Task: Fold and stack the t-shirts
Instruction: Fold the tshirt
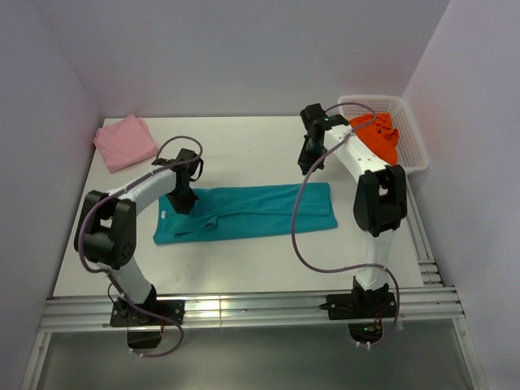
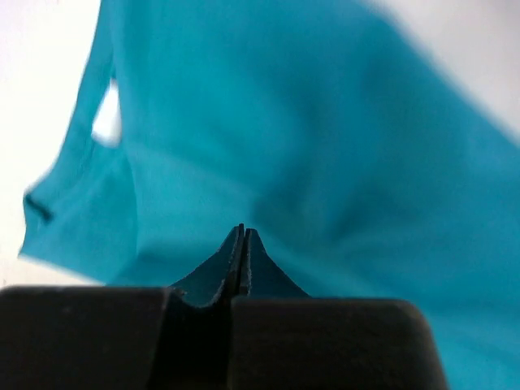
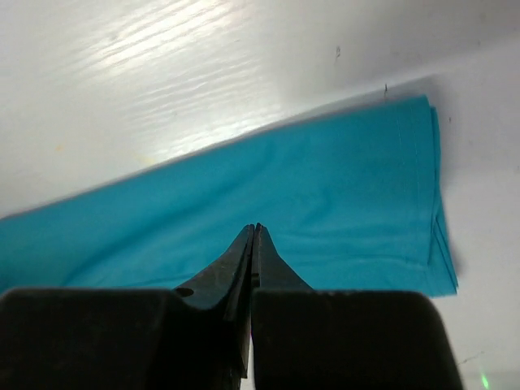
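The teal t-shirt [image 1: 252,213] lies folded into a long strip across the middle of the table; it also shows in the left wrist view [image 2: 325,138] and the right wrist view [image 3: 309,203]. The pale pink t-shirt [image 1: 123,142] lies folded at the back left. The orange t-shirt [image 1: 379,135] is crumpled in the basket. My left gripper [image 1: 184,201] is shut and empty [image 2: 242,231] over the teal shirt's left part. My right gripper [image 1: 308,166] is shut and empty [image 3: 255,227], above the table just behind the shirt's right end.
A white mesh basket [image 1: 410,122] stands at the back right corner. Purple cables loop from both arms. Walls close in the table on the left, back and right. Metal rails [image 1: 244,307] run along the near edge.
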